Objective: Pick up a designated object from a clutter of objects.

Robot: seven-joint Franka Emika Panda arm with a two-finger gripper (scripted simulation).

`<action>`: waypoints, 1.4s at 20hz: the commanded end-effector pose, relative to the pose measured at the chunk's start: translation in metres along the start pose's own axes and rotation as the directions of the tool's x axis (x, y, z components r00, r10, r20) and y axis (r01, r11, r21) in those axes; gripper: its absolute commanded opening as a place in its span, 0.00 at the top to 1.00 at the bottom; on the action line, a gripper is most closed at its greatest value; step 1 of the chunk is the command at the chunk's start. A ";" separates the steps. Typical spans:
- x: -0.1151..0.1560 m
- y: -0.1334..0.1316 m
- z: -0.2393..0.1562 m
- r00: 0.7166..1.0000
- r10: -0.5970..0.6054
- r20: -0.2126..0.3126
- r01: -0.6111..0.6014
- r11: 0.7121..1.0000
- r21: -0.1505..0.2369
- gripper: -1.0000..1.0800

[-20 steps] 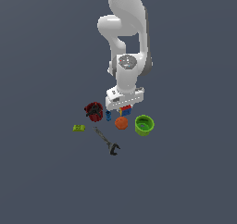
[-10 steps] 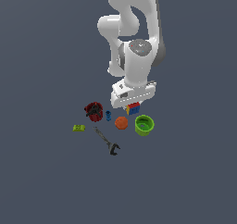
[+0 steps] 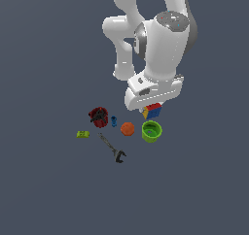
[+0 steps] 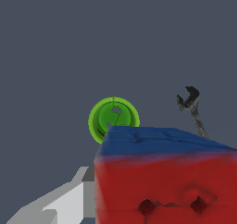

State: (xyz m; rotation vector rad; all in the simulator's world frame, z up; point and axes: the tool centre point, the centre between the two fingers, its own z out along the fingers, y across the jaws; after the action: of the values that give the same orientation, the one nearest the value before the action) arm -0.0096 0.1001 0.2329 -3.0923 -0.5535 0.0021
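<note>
- Step in hand, as I judge it: the lift. The cube [image 3: 153, 110] sits right under the gripper [image 3: 151, 108], right of centre in the exterior view, and seems clear of the floor.
- In the wrist view the cube [image 4: 164, 177] fills the lower right, red face and blue top, with one grey finger [image 4: 60, 202] beside it at lower left. So the gripper looks clamped on the cube.
- Next move calls for a straight rise with the grip held firm, clear of the cup [image 3: 151, 131] just below it.
- Count, exterior view: one cube, one green cup, one orange ball [image 3: 127, 128], one small blue cylinder [image 3: 114, 121], one red round thing [image 3: 98, 116], one lime block [image 3: 82, 134], one wrench [image 3: 112, 148].
- One arm, one gripper.
</note>
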 end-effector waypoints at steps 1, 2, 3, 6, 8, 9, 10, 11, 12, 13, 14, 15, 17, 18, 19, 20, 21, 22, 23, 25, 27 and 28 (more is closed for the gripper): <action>0.014 -0.004 -0.020 1.000 0.000 -0.001 0.000 1.000 0.000 1.00; 0.019 -0.005 -0.028 1.000 0.001 -0.001 -0.001 1.000 0.000 1.00; 0.024 -0.006 -0.035 1.000 0.001 -0.001 -0.001 1.000 0.000 1.00; 0.039 -0.010 -0.055 1.000 0.001 -0.001 -0.001 1.000 0.000 1.00; 0.048 -0.012 -0.067 1.000 0.001 -0.001 -0.001 1.000 0.000 1.00; 0.052 -0.014 -0.073 1.000 0.001 -0.001 -0.001 1.000 0.000 1.00; 0.057 -0.014 -0.079 1.000 0.001 -0.001 -0.001 1.000 0.000 1.00; 0.061 -0.015 -0.085 1.000 0.001 -0.001 -0.001 1.000 0.000 1.00; 0.065 -0.017 -0.091 1.000 0.001 -0.001 -0.001 1.000 0.000 1.00; 0.070 -0.018 -0.096 1.000 0.001 -0.001 -0.001 1.000 0.000 1.00; 0.074 -0.019 -0.101 1.000 0.001 -0.001 -0.001 1.000 0.000 1.00; 0.078 -0.020 -0.107 1.000 0.001 -0.001 -0.001 1.000 0.000 1.00; 0.086 -0.021 -0.117 1.000 0.001 -0.001 -0.001 1.000 0.000 1.00; 0.089 -0.022 -0.122 1.000 0.001 -0.001 -0.001 1.000 0.000 1.00; 0.093 -0.023 -0.127 1.000 0.001 -0.001 -0.001 1.000 0.000 1.00; 0.097 -0.024 -0.131 1.000 0.001 -0.001 -0.001 1.000 0.000 1.00; 0.100 -0.025 -0.136 1.000 0.001 -0.001 -0.001 1.000 0.000 1.00; 0.103 -0.025 -0.140 1.000 0.001 -0.001 -0.001 1.000 0.000 1.00; 0.106 -0.026 -0.144 1.000 0.002 -0.001 -0.002 1.000 0.000 1.00; 0.112 -0.027 -0.150 1.000 0.002 -0.001 -0.002 1.000 0.000 1.00; 0.116 -0.028 -0.156 1.000 0.002 -0.001 -0.002 1.000 0.000 1.00; 0.118 -0.028 -0.158 1.000 0.002 -0.001 -0.002 1.000 0.000 1.00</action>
State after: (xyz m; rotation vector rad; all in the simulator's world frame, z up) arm 0.0887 0.1660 0.3857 -3.0927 -0.5513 0.0028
